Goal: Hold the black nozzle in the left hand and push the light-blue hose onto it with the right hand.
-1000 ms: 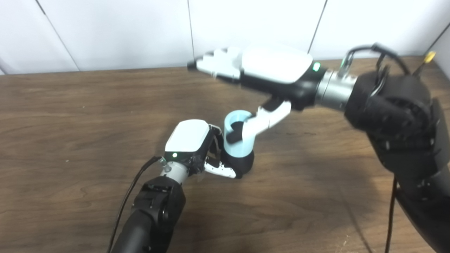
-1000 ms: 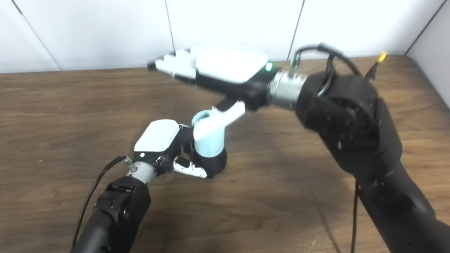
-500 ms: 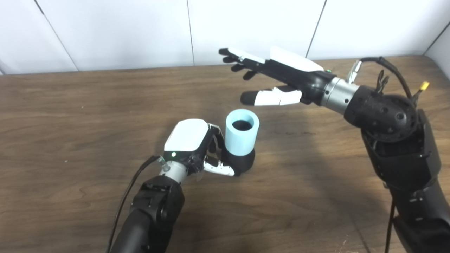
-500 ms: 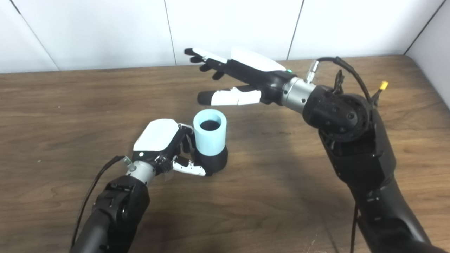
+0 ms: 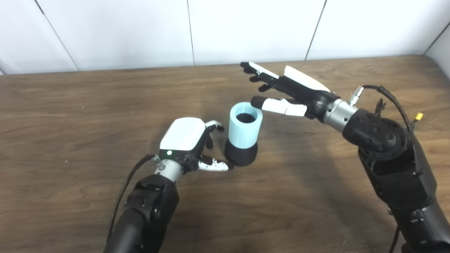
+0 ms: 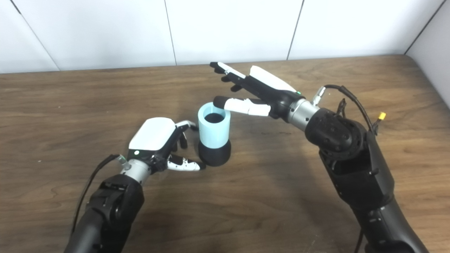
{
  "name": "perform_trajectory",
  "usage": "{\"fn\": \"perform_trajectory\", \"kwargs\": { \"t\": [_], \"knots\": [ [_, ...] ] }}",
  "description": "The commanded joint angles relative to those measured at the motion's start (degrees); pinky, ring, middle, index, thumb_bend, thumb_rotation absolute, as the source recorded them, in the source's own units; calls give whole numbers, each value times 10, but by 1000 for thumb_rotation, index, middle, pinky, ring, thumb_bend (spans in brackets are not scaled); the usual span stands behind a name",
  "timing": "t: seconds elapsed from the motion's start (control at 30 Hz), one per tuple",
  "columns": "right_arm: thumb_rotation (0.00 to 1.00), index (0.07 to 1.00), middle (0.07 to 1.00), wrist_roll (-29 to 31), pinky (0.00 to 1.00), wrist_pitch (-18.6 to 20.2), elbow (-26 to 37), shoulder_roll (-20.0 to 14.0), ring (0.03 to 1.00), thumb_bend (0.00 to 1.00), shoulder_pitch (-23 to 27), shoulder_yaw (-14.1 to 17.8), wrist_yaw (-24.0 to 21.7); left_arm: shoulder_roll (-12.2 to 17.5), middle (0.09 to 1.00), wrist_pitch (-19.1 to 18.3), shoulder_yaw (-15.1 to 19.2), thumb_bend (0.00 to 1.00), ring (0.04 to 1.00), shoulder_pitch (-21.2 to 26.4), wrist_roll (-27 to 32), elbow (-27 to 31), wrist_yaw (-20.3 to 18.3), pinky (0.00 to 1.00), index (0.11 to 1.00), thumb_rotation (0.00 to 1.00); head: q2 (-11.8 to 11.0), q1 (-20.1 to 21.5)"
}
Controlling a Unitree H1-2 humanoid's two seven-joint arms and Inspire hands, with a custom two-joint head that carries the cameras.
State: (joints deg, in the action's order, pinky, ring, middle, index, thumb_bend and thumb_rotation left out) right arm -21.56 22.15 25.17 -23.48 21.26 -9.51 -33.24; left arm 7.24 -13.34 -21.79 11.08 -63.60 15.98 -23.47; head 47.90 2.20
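The light-blue hose (image 5: 245, 125) stands upright near the middle of the wooden table (image 5: 70, 105), seated on the black nozzle (image 5: 240, 155), which rests on the tabletop as its base. The hose's open mouth faces up, dark inside.

Just to the left, the left hand (image 5: 186, 138) lies low over the table with its white back upward. Its fingers are spread and curled loosely, holding nothing; the thumb reaches toward the foot of the nozzle, and whether its tip touches cannot be told. The upper fingers (image 6: 184, 124) are apart from the hose.

The right hand (image 5: 286, 91) hovers above and to the right, palm turned down and fingers stretched flat and apart, empty. Its thumb tip sits at the hose's upper rim; contact cannot be told from either view. The right forearm (image 6: 337, 135) slopes down toward the lower right corner. A white panelled wall (image 5: 246, 28) stands behind the table.
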Motion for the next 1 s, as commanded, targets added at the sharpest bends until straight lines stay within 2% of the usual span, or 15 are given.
{"fn": "perform_trajectory", "kwargs": {
  "t": [0.0,0.13,0.2,0.33,0.43,0.47,0.5,0.6,0.63,0.7,0.77,0.8,0.87,0.93,0.97],
  "knots": [
    [1000,1000,967,-3,839,-7,6,4,925,615,5,0,22,-2,975,0,16,1000,923,20,12,9,21,916,995,515,0,-1],
    [1000,978,943,-10,849,26,0,26,909,607,-10,3,43,-5,999,-1,43,1000,974,23,45,11,31,977,1000,557,-1,0],
    [1000,965,934,-3,837,21,-13,42,898,597,-18,9,64,-2,1000,-3,56,1000,990,25,62,13,29,994,1000,591,-3,2],
    [1000,954,942,52,806,-1,-47,80,908,580,-41,43,102,7,1000,6,92,1000,997,20,119,18,44,1000,1000,642,-5,-3],
    [1000,952,953,85,801,2,-61,105,919,554,-57,66,123,6,1000,6,129,1000,981,2,175,30,65,965,1000,648,-7,-6],
    [1000,959,957,101,819,7,-65,115,935,560,-64,76,131,5,992,15,146,999,953,-10,204,32,78,874,1000,647,-7,-5],
    [1000,964,958,112,843,10,-68,122,950,577,-69,83,137,6,982,22,157,973,925,-17,224,32,87,791,1000,647,-8,-5],
    [1000,960,950,146,847,15,-77,150,953,609,-84,107,160,7,979,42,188,917,900,-45,284,32,116,718,1000,660,-11,-6],
    [1000,960,950,158,838,16,-78,160,950,603,-90,115,168,5,968,46,199,887,890,-55,307,32,123,713,1000,663,-13,-7],
    [1000,967,953,180,830,18,-74,174,944,588,-102,127,180,-9,957,46,228,806,892,-76,372,39,136,794,994,648,-16,-7],
    [1000,980,966,205,850,17,-73,185,953,567,-112,138,189,-19,937,56,252,732,871,-93,431,41,149,806,972,629,-19,-6],
    [1000,984,972,214,866,17,-73,192,959,561,-117,144,195,-17,926,65,261,677,858,-99,448,38,155,801,963,648,-19,-6],
    [1000,984,972,231,894,10,-77,200,961,555,-126,154,206,-23,921,65,283,561,849,-105,493,34,164,784,959,773,-26,-6],
    [1000,984,973,247,930,3,-82,205,968,553,-132,161,215,-36,916,58,304,531,838,-106,541,27,175,796,936,844,-29,-6],
    [1000,980,968,252,947,-3,-85,207,967,556,-137,164,219,-43,903,59,314,557,834,-105,563,22,182,825,922,878,-30,-7]
  ]
}}
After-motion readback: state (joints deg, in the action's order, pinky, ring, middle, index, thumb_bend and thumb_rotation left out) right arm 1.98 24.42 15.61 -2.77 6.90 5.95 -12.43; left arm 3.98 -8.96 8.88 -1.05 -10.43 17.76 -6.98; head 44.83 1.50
